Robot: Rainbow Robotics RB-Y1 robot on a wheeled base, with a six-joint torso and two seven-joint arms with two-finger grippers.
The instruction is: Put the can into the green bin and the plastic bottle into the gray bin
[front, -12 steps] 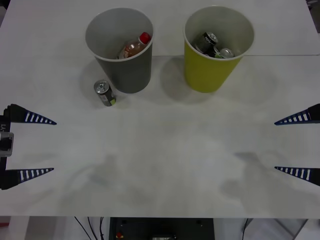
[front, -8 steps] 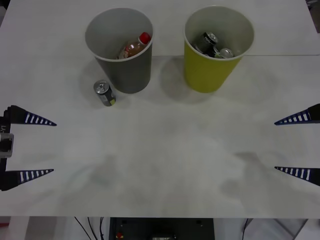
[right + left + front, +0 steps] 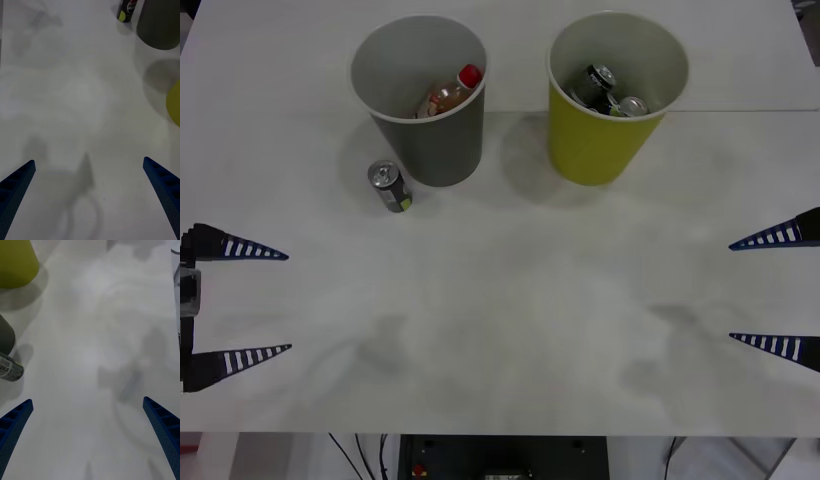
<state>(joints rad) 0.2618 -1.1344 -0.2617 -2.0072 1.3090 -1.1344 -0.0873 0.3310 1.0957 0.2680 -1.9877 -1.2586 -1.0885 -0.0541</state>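
Front view: can [image 3: 390, 187] beyond left hand [image 3: 240, 302] (open)

White table [image 3: 510, 300]: gray bin [image 3: 430, 140], green bin [image 3: 595, 140], can [image 3: 390, 187]

Gray bin [image 3: 422, 105]: large tapered cup shape, dark gray outside, white inside and rim; upright at the back of the white table, left of centre

Plastic bottle [image 3: 450, 94]: clear, reddish-brown liquid, red screw cap; inside the gray bin, leaning, cap up toward the bin's right wall

Green bin [image 3: 612, 98]: same shape, yellow-green outside, white inside; upright, to the right of the gray bin, apart from it. Two dark cans with silver tops lie inside

Can [image 3: 389, 186]: small, slim, dark, silver top, lime-green patch near base; upright on the table just beside the gray bin's left front, at its foot, outside both bins
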